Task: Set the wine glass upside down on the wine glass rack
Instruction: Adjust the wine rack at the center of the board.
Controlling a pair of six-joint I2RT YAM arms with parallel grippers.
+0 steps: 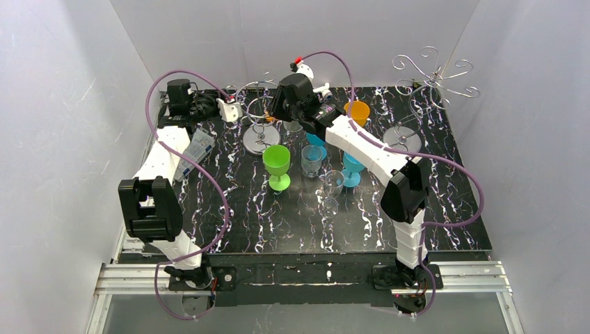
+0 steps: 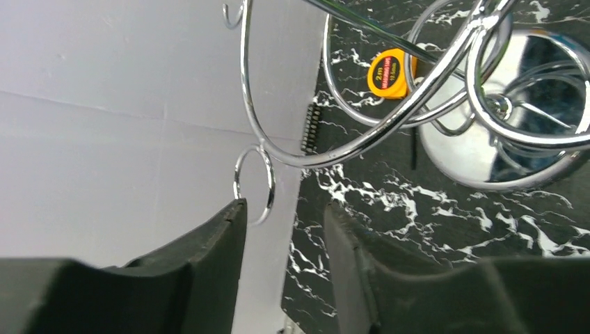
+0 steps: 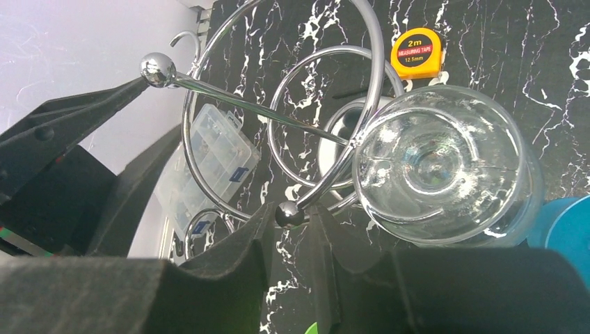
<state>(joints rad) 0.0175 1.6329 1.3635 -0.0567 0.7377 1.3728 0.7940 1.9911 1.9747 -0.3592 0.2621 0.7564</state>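
Closest to the lens are the right gripper's (image 3: 289, 223) dark, soft-looking pads. They're parted by a thin gap, and a little chrome ball on the end of the shorter loop-ring stand (image 3: 250, 105) sits right in it. Honestly can't tell if it's pinching that ball or just lined up with it. Just right of the pads is the wine glass (image 3: 445, 174), clear, thin and round, nestled against the stand's rings; I can't say which way up it is. A yellow tape measure (image 3: 417, 52) lies further out, upper right of that view. The left gripper (image 2: 285, 209) has its jaws apart with nothing between them, hovering by the same stand's curls. The wine glass rack (image 1: 437, 78) is way off in the upper right of the top view: shiny scrolled wire with nothing hanging on it. So I'd call this the pick-up stage, with the glass not gripped yet. Next move probably needs the pads on the stem rather than the wire, then a carry across the black marbled table (image 1: 278, 223) and a flip. Slick glass on polished wire, so go gently.
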